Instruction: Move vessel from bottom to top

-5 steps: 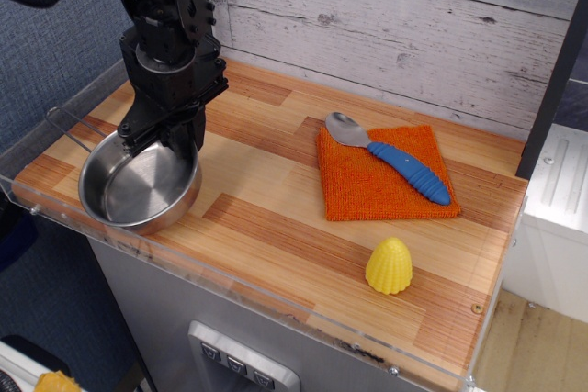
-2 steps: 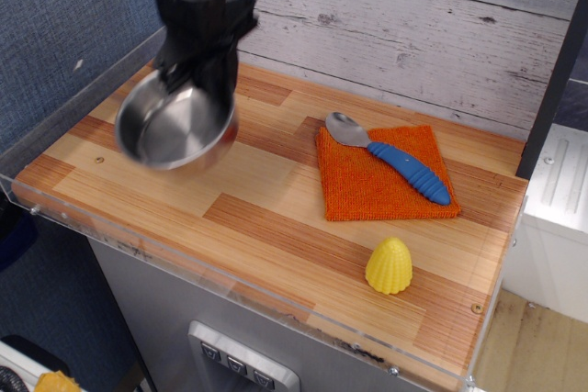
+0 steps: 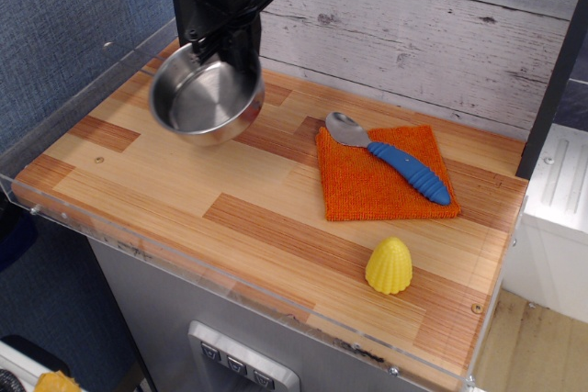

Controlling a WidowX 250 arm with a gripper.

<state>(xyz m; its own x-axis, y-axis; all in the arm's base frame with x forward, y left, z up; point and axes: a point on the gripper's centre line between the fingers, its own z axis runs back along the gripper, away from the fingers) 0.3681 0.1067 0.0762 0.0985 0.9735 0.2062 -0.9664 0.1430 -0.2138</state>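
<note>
The vessel (image 3: 204, 98) is a round shallow shiny steel pan. It hangs in the air above the back left part of the wooden table (image 3: 266, 218), tilted toward the camera. My black gripper (image 3: 223, 41) comes down from the top and is shut on the pan's far rim. The pan's wire handle is hard to make out.
An orange cloth (image 3: 384, 174) lies at the back right with a blue-handled spoon (image 3: 390, 157) on it. A yellow corn-shaped toy (image 3: 390, 265) stands near the front right. A clear plastic rim (image 3: 87, 75) edges the table. A plank wall (image 3: 413, 25) stands behind.
The gripper lifted the pan off the front left of the table and carried it up and toward the back, a little to the right.
</note>
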